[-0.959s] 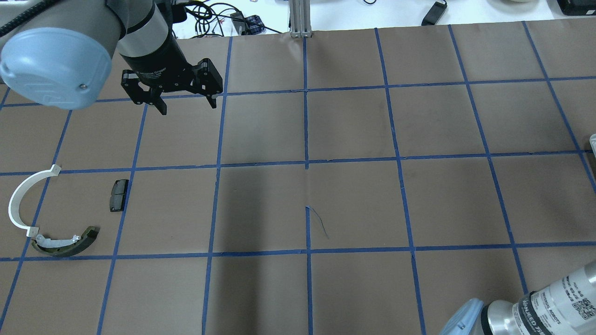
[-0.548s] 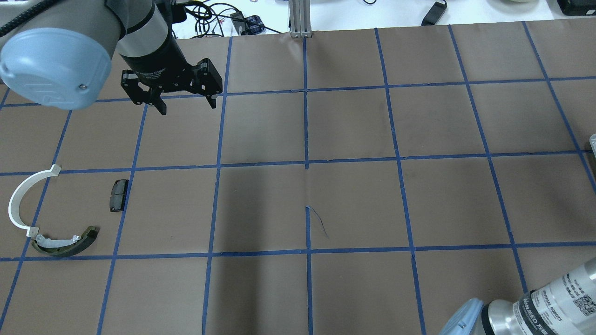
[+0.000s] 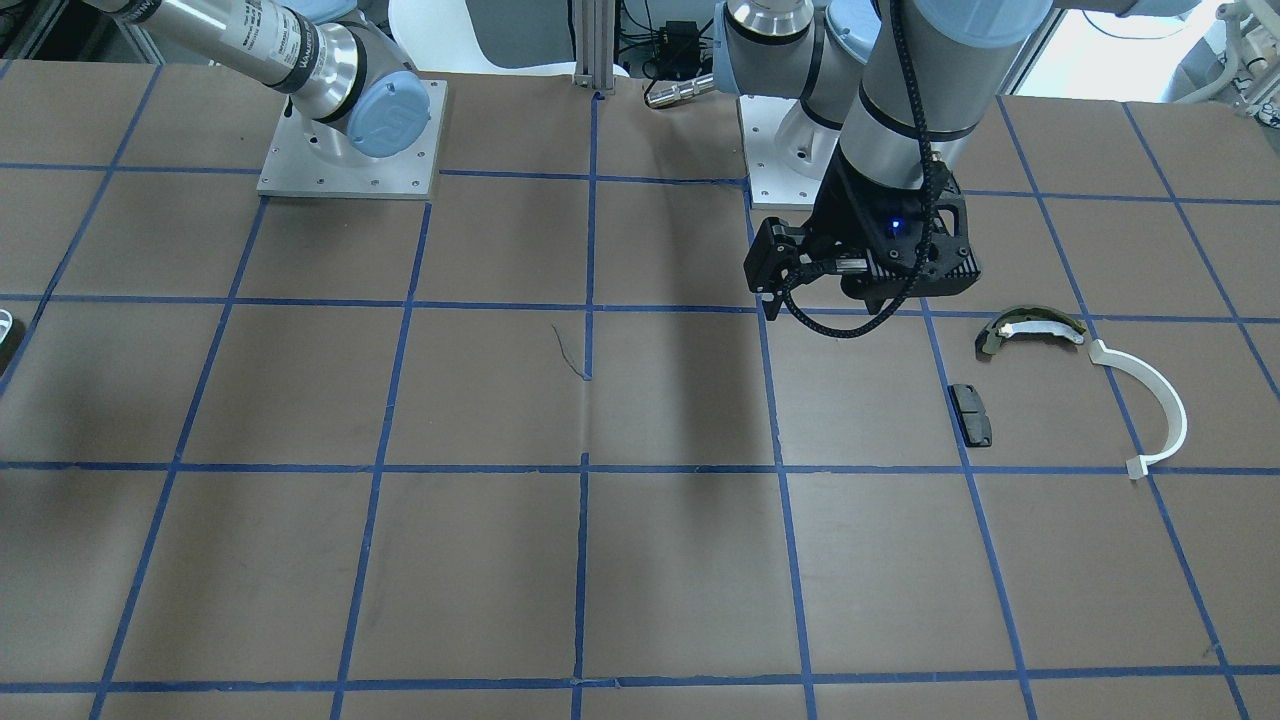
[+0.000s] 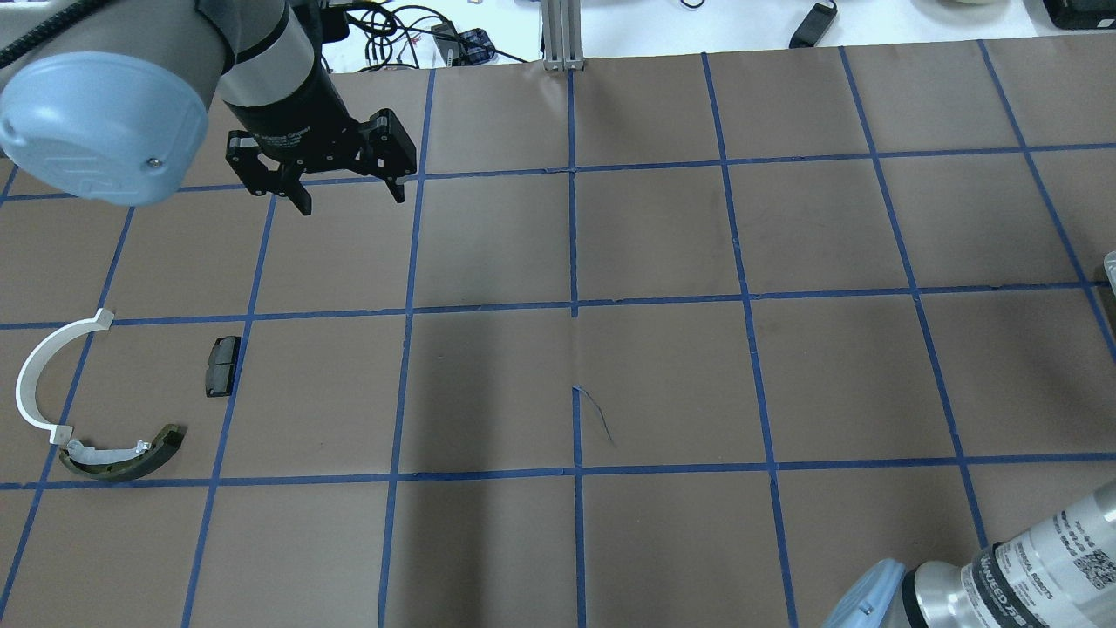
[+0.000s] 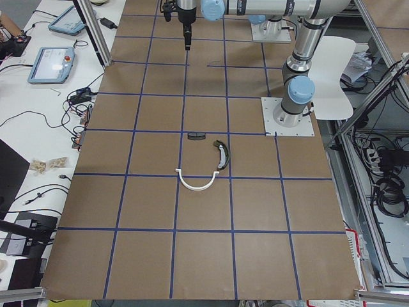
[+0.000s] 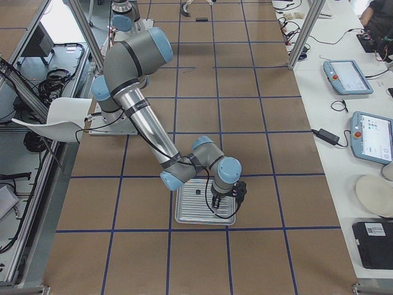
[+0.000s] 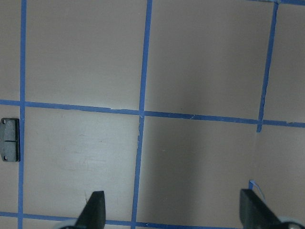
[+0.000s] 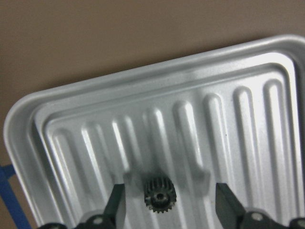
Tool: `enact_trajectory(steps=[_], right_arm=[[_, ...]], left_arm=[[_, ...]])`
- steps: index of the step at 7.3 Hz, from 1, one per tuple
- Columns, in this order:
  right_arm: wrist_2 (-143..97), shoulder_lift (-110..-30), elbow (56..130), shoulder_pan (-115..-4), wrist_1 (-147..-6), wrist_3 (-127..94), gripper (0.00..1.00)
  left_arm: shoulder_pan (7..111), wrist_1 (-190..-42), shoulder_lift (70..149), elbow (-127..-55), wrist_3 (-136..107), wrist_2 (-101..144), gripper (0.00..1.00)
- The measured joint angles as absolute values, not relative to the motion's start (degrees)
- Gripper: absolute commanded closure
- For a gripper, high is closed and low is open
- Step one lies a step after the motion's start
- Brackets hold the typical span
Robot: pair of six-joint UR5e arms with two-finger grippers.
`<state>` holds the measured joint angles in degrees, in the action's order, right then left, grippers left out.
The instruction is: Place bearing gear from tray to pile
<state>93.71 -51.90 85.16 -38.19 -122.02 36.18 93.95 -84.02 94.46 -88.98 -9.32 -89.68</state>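
The bearing gear (image 8: 159, 194), small, dark and toothed, lies on the ribbed floor of the silver tray (image 8: 143, 90). My right gripper (image 8: 171, 210) is open just above the tray with one finger on each side of the gear. The exterior right view shows the tray (image 6: 184, 215) under this gripper (image 6: 223, 206). The pile lies at the table's left: an olive-and-white brake shoe (image 4: 122, 455), a white semicircular strip (image 4: 37, 371) and a black pad (image 4: 222, 365). My left gripper (image 4: 351, 199) is open and empty, hovering well beyond the pile.
The table is brown paper with a blue tape grid. The tray's rim just shows at the right edge of the overhead view (image 4: 1111, 266). A metal post (image 4: 562, 35) stands at the far edge. The black pad also shows in the left wrist view (image 7: 9, 139).
The right arm's forearm has shifted slightly up at the lower right of the overhead view. The left arm and the pile have not moved.
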Motion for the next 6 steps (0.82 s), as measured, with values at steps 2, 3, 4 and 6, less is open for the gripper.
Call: enact_trajectory(steps=[2, 3, 4, 6], right_arm=[[93.8, -51.75, 85.16, -38.22, -122.02, 35.94, 0.78], [93.78, -51.76, 85.16, -38.23, -122.01, 35.66, 0.98], [93.73, -51.78, 85.16, -38.23, -121.97, 35.51, 1.0], [94.02, -52.2, 85.13, -38.23, -121.82, 35.43, 1.0]], left_arm=[[93.94, -84.02, 94.57, -88.84, -9.3, -89.65, 0.0], [93.9, -84.02, 94.66, -88.73, -9.26, -89.65, 0.0], [93.88, -84.01, 94.82, -88.56, -9.24, -89.65, 0.0], [93.87, -84.0, 95.07, -88.28, -9.23, -89.65, 0.0]])
